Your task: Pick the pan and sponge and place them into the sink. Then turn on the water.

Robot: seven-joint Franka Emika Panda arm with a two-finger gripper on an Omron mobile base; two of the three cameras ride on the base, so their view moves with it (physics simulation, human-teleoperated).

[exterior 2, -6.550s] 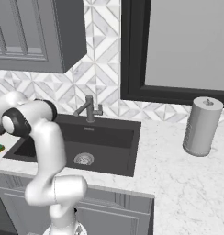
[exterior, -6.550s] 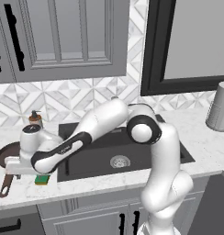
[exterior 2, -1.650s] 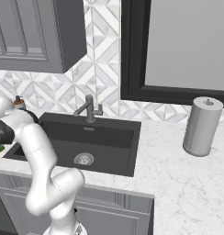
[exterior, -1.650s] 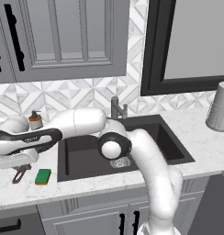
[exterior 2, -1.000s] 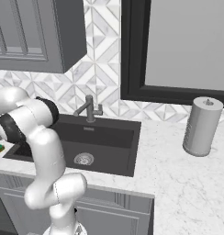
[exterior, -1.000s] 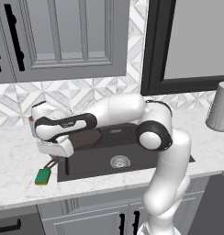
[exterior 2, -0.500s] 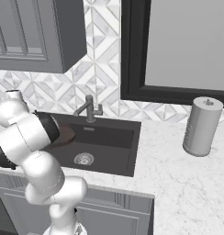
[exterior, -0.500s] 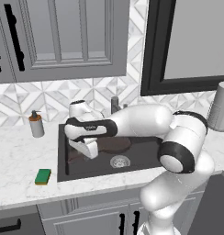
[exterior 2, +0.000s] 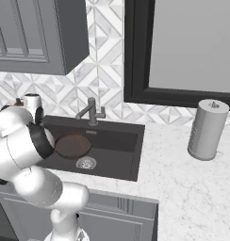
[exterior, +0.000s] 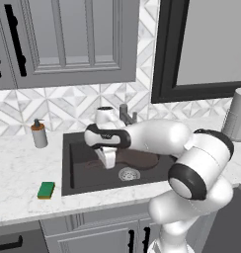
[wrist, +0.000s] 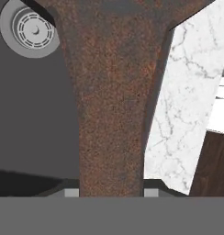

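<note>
- Gripper (exterior: 107, 159): reaches down into the left half of the sink, jaws drawn narrow and clamped on the pan's handle; in the hand view the handle fills the space between the two finger tips.
- Pan (exterior: 137, 159): round, dark brown, held over the sink floor just above and behind the drain, inside the basin; whether its base touches the floor cannot be told. Also seen from the right side (exterior 2: 72, 145). Its rust-brown handle (wrist: 111, 114) runs up from the finger tips and widens toward the pan body.
- Sink (exterior: 75, 185): black rectangular basin set in the counter, the pan within its walls.
- Drain (exterior: 128, 173): round, silver, on the sink floor, near side of the pan; also at the top left of the hand view (wrist: 29, 28).
- Faucet (exterior 2: 91, 113): grey metal, at the far rim of the sink, spout pointing left over the basin.
- Sponge (exterior: 45, 189): green face up, flat on the counter just left of the sink's near left corner, well apart from the gripper.
- Soap dispenser (exterior: 39, 134): upright on the counter at the far left, beside the sink's far left corner.
- Paper towel roll (exterior 2: 208, 130): upright on the counter, well to the right of the sink.
- Counter (exterior 2: 183, 183): white marble, veined.
</note>
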